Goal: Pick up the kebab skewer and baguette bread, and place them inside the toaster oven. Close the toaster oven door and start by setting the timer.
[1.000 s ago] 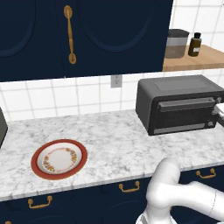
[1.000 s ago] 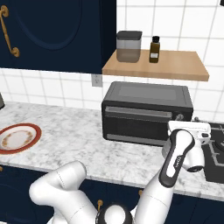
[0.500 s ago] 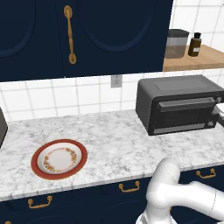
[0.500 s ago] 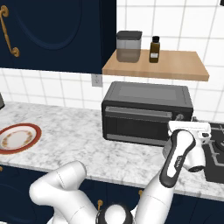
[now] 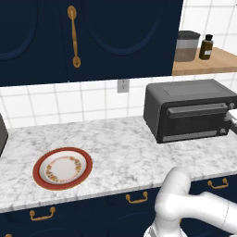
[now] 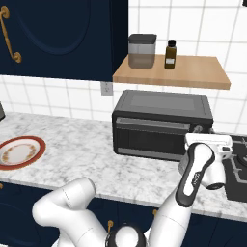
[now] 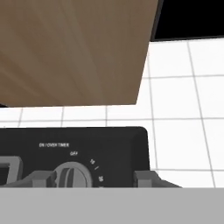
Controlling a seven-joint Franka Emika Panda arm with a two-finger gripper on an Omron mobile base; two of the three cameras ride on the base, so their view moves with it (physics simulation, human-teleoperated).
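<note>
Gripper at the toaster oven's timer knob, door shut.

Left base view: toaster oven toward the right end of the marble counter, against the tiled wall, door closed; patterned plate near the counter's front-left edge. Right base view: gripper up against the oven's right front corner, finger spacing impossible to tell here; jar and dark bottle on the wooden shelf above. Hand view: timer knob between the two fingertips, which stand apart on either side of it, contact unclear; kebab skewer and baguette bread unseen, whereabouts impossible to tell.
</note>
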